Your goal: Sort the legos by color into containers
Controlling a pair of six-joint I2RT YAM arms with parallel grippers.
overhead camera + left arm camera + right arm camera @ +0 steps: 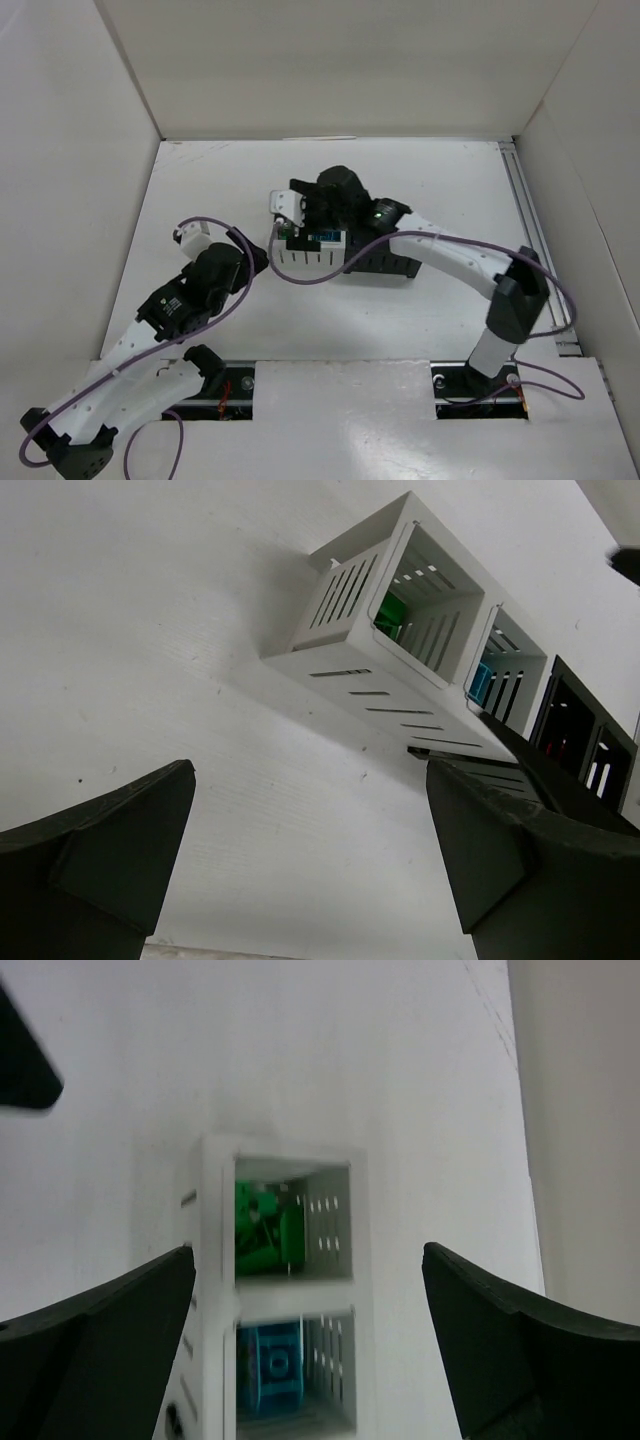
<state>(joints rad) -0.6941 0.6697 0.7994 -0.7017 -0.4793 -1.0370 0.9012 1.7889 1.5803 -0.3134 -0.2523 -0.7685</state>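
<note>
From above, the white container [305, 255] sits mid-surface [200, 180], with a black container [385, 267] touching its right side. The right pincer [290, 207] hangs over the white container's far left corner. The left pincer [252, 258] is just left of the white container, pointing at it. A teal lego [325, 238] shows inside the white container.

In the left wrist view, the left pincer [308, 780] is released, its fingers [110, 850] wide apart with only bare surface between them. Beyond it the white container [370, 680] holds green legos [390, 615] in its end compartment and the teal lego [480, 680] in the next one.

In the right wrist view, the right pincer [308, 1255] is released and grasps nothing, directly above the white container [215, 1260]. The green legos [265, 1230] lie in the far compartment, the teal lego [270, 1365] in the nearer one.
</note>
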